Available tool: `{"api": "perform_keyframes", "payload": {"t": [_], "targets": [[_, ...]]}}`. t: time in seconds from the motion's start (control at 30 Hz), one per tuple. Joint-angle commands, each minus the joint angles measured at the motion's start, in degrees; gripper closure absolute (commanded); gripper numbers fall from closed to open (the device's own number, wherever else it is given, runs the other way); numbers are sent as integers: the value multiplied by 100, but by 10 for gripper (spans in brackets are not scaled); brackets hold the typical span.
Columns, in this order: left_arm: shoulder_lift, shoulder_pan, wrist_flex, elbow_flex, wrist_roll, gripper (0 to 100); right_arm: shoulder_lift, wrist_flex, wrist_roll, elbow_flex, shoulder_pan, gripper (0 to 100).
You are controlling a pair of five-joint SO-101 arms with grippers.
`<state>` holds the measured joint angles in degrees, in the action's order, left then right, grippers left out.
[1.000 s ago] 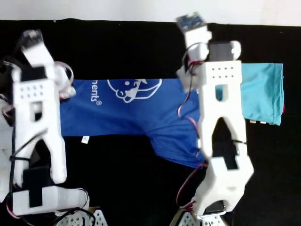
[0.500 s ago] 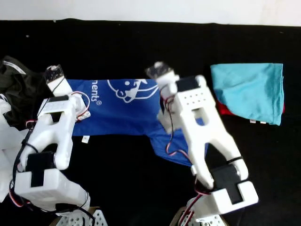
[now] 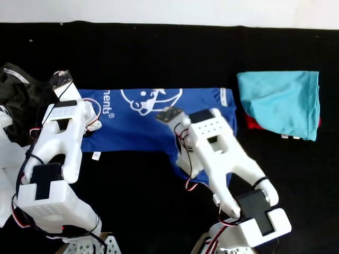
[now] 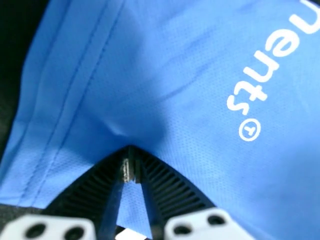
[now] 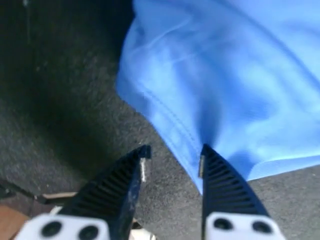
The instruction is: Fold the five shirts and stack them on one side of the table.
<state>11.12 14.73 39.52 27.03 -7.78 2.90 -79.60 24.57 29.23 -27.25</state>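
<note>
So the left claw (image 4: 129, 167) is shut and empty, pressing down on the blue shirt (image 4: 190, 75), with the fabric puckering right at its tips, near the white lettering. The right claw (image 5: 172, 162) is spread wide across the shirt's hem, one finger against the blue edge and the other over the black table (image 5: 60, 100). A folded teal shirt (image 3: 280, 108) sits well off past the right claw, on the side away from the left claw. A red shirt (image 3: 250, 124) peeks out underneath it.

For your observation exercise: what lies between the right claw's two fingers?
In the right wrist view, the open right claw straddles a patch of bare black table and the hem of the blue shirt.
</note>
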Motion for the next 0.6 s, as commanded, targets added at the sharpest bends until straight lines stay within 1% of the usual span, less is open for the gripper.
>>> {"api": "perform_keyframes", "payload": {"t": [0.0,0.2,0.4,0.57], "targets": [[31,-66,9,-127,9,991,277,22,79,92,-198,826],[31,-66,9,-127,9,991,233,136,79,119,-497,825],[31,-66,9,-127,9,991,215,716,88,453,-286,825],[31,-66,9,-127,9,991,215,1015,88,822,-286,824]]}}
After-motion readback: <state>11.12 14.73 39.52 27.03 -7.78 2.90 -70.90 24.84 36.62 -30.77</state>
